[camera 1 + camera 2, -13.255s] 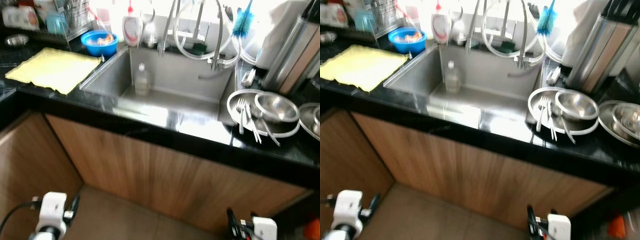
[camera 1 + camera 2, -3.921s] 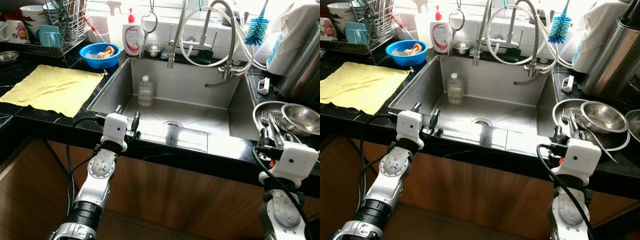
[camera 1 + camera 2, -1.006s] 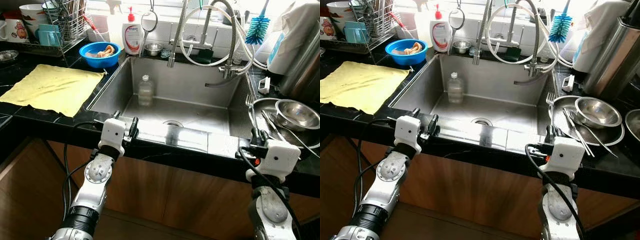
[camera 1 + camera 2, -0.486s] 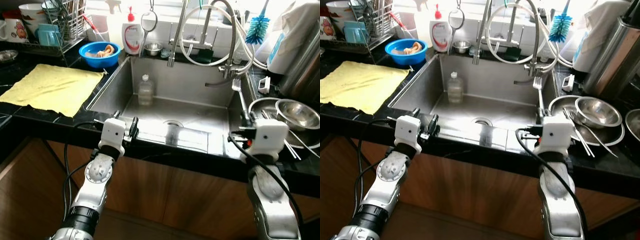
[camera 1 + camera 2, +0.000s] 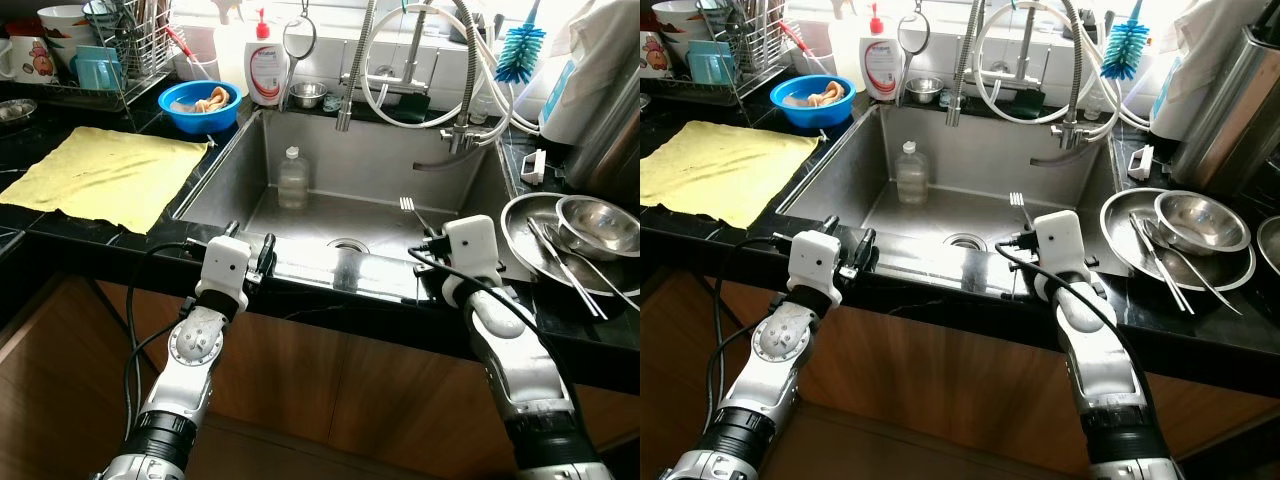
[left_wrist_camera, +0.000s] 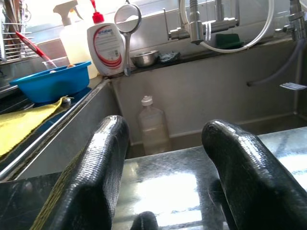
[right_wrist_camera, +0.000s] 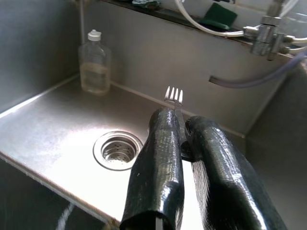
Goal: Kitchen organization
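1. Gripping a fork (image 7: 173,98) by its handle, the right gripper (image 7: 184,143) is clamped tight, tines poking out past the black fingertips. A pinch low on the handle like this keeps the tines clear, and it suits a thin, slippery piece of steel.

2. That fork hangs over the sink (image 5: 330,215) basin, toward its right side, above the steel floor and not touching it. My read: it is being carried in for washing, or across to somewhere else. Which one, I cannot say.

3. Over on the counter (image 5: 95,240) to the right sits the metal plate (image 5: 520,215), with a steel bowl (image 5: 598,222) on it and more cutlery (image 5: 565,258) lying across. Dirty ware stacked beside the sink makes sense: close to the water, easy to reach one piece at a time.

4. Now the left gripper (image 6: 165,158): fingers spread wide, nothing between them, parked low at the sink's front edge. It looks to be waiting out of the way.

5. Inside the basin, a small clear bottle (image 5: 291,178) stands upright against the back wall, well apart from the drain (image 7: 118,147).

6. Left of the sink a yellow cloth (image 5: 105,175) lies spread flat, a likely drying spot for washed pieces.
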`<state>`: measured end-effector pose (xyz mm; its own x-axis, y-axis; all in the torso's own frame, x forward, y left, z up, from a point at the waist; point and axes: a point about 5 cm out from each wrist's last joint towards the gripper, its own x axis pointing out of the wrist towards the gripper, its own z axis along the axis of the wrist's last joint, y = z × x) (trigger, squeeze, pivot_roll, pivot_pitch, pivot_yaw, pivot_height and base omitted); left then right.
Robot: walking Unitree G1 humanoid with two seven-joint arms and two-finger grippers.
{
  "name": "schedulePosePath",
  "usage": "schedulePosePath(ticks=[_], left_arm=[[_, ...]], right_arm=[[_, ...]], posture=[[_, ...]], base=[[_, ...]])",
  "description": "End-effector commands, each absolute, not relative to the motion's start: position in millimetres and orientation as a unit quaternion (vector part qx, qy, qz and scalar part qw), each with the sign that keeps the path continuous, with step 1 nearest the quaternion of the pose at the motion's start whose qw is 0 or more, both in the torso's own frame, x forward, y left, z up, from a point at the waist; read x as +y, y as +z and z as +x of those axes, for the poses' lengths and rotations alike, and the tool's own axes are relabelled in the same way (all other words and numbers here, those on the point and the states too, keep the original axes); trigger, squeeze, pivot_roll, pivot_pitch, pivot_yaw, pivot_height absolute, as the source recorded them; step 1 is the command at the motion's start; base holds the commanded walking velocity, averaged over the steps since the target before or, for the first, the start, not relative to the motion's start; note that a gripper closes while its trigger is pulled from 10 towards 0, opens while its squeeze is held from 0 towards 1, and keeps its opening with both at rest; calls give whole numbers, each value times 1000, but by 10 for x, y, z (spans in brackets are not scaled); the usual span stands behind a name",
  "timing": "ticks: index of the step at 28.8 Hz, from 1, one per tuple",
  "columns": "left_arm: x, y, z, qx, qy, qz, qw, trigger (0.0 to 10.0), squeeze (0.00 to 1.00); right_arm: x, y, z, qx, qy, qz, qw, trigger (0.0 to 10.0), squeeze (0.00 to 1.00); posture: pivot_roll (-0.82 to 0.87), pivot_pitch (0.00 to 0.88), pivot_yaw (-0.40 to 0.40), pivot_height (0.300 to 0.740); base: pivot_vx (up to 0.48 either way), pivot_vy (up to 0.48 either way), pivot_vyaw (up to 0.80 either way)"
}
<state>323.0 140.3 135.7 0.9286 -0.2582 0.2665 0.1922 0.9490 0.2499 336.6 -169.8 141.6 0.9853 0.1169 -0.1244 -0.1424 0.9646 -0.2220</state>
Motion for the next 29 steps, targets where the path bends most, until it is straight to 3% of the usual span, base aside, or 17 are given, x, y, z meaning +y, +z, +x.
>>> schedulePosePath(ticks=[1, 12, 13, 14, 15, 29], left_arm=[[1402, 1404, 3265, -155, -117, 120, 974, 10000, 0], [1379, 1384, 3219, -154, -108, 106, 976, 10000, 0], [1376, 1383, 3217, -154, -108, 105, 977, 10000, 0], [1374, 1383, 3216, -154, -108, 105, 977, 10000, 0], [1370, 1384, 3210, -154, -108, 104, 977, 10000, 0], [1380, 1353, 3192, -146, -106, 105, 978, 10000, 0]], right_arm=[[-1711, 1322, 3380, 79, 70, -117, 987, 10000, 0], [-1811, 1390, 3477, 58, 48, -111, 991, 10000, 0], [-1820, 1396, 3482, 58, 47, -109, 991, 10000, 90], [-1828, 1402, 3488, 56, 45, -108, 992, 10000, 949], [-1841, 1414, 3492, 54, 41, -106, 992, 10000, 1000], [-1840, 1505, 3478, 17, 16, -95, 995, 10000, 1000]], posture=[[-7, 0, -13, 740], [-2, 0, -27, 740], [-1, 0, -28, 740], [-1, 0, -28, 740], [1, 0, -29, 740], [-8, 0, -25, 740]], base=[[0, 0, 0], [0, 0, 0], [0, 0, 0], [0, 0, 0], [0, 0, 0], [0, 0, 0]])
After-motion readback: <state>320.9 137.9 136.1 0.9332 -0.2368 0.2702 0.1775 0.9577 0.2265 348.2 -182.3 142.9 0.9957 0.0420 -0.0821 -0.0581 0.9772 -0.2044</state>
